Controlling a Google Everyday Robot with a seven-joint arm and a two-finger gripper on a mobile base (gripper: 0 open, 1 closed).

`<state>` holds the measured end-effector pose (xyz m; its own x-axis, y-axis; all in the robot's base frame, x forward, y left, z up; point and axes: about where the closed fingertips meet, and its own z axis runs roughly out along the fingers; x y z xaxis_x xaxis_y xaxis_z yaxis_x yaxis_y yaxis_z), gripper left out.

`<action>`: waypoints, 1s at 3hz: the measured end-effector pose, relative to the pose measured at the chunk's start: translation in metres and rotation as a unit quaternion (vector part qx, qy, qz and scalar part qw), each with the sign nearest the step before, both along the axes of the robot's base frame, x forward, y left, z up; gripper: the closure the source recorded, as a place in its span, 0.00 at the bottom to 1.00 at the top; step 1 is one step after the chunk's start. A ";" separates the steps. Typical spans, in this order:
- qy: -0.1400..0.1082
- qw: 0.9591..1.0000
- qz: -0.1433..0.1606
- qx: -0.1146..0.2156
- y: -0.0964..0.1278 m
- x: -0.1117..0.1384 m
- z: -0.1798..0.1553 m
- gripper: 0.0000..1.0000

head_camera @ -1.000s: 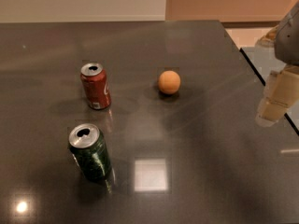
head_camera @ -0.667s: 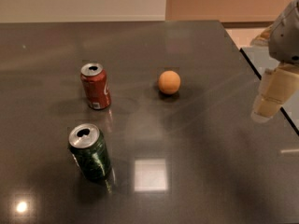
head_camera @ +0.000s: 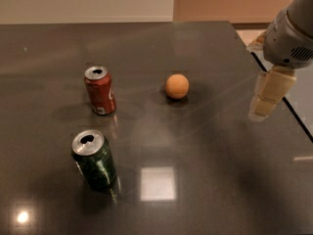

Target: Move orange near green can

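The orange is a small round fruit resting on the dark table, right of centre. The green can stands upright at the front left, its silver top opened. My gripper hangs above the table's right edge, well to the right of the orange and a little nearer the front. It holds nothing and touches neither object. The orange lies far from the green can, up and to the right of it.
A red can stands upright left of the orange, behind the green can. The table's right edge runs just under the gripper. A bright light reflection lies on the table front.
My gripper has moved a little to the left, towards the table's middle. The orange and both cans have not moved.
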<state>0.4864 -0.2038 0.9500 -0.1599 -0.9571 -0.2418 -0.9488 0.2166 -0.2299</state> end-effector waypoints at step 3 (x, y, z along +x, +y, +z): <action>0.005 0.999 0.019 0.048 0.025 0.061 -0.041 0.00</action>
